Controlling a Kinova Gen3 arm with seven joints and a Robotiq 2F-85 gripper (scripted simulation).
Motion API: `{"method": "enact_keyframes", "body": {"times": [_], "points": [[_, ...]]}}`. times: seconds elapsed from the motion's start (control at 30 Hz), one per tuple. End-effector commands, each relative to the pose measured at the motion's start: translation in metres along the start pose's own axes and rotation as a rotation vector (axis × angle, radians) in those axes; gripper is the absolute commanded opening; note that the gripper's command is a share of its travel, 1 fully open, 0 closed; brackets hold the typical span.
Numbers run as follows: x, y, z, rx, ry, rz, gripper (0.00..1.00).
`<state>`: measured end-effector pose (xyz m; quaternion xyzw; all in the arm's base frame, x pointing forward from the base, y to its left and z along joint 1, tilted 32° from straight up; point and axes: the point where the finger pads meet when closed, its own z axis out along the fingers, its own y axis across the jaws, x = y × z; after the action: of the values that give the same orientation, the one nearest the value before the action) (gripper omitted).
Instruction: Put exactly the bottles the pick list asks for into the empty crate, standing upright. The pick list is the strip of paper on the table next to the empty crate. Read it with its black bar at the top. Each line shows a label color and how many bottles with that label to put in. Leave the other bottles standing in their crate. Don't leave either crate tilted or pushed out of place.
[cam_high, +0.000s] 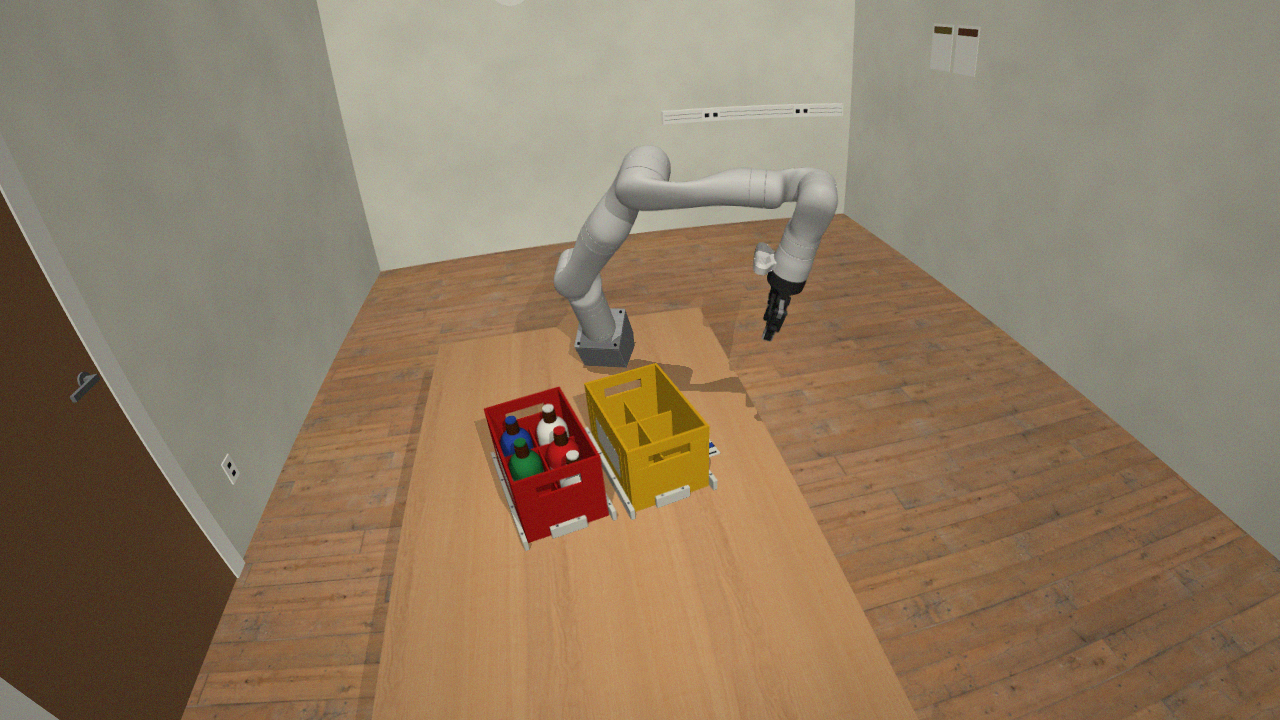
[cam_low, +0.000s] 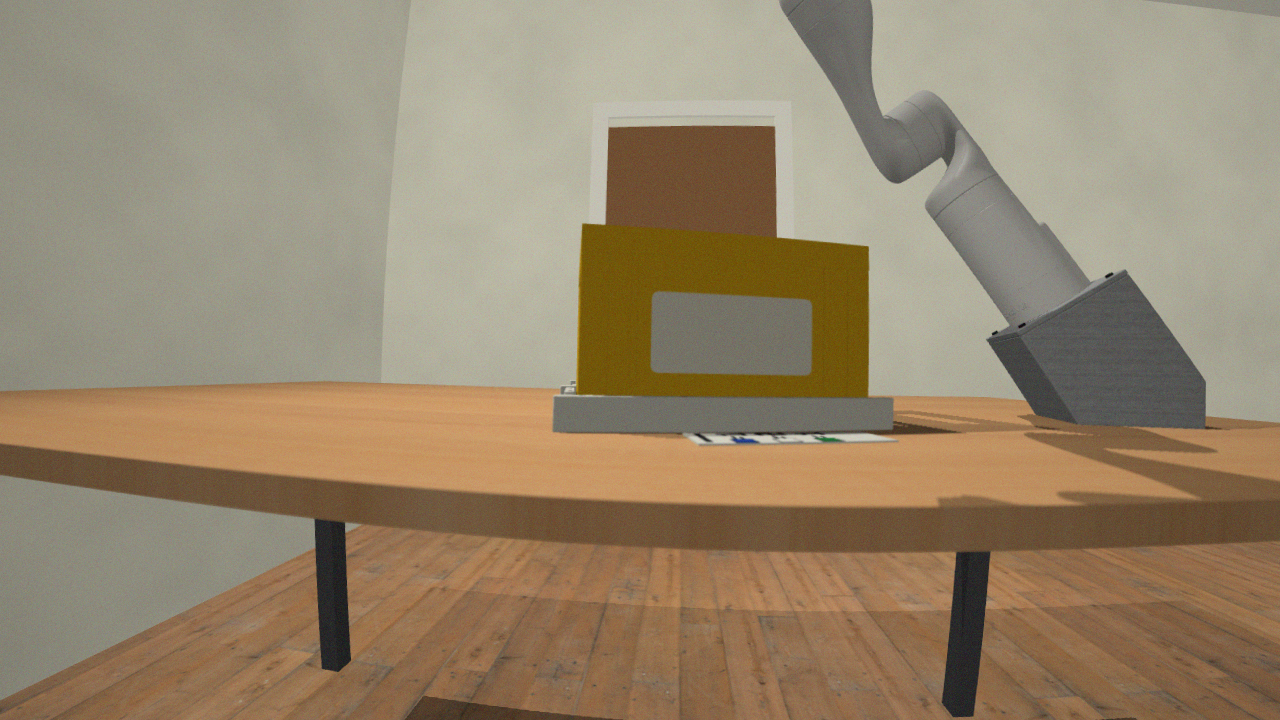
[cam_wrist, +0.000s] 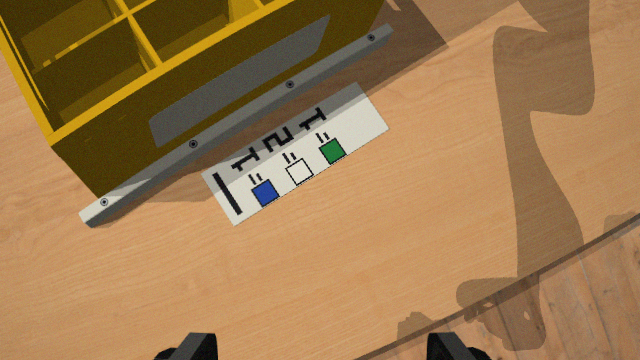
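While the gripper hangs high by the side edge of the table, its two fingers stand apart with nothing between them. In the wrist view, the paper strip lies flat on the table, ahead of the fingers and well below them. From its black bar onward it reads one blue, two white and one green.

Just past the strip from the fingers runs a grey rail, set along the foot of the yellow crate. That crate stands level, farther from the fingers than the strip, and its visible compartments hold no bottles.

Beyond the yellow crate, farther still from the fingers, the red crate also stands level. Inside it are a blue bottle, a green bottle, a red bottle, a white bottle and a second white bottle, which is partly hidden by the crate wall. All the bottles are well apart from the fingers.
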<state>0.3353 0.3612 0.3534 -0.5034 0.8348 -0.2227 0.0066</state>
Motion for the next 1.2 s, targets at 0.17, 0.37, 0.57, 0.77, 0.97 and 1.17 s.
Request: {"method": "enact_keyframes", "body": {"times": [0.17, 0.37, 0.57, 0.77, 0.97, 1.17], "points": [[0.007, 0.005, -0.028, 0.000, -0.001, 0.000, 0.67], [0.008, 0.027, -0.019, 0.016, -0.017, 0.198, 0.67], [0.010, 0.038, -0.017, 0.027, -0.029, 0.330, 0.67], [0.013, 0.057, -0.013, 0.039, -0.054, 0.528, 0.67], [0.016, 0.073, -0.009, 0.046, -0.087, 0.725, 0.67], [0.019, 0.085, -0.007, 0.047, -0.112, 0.856, 0.67]]}}
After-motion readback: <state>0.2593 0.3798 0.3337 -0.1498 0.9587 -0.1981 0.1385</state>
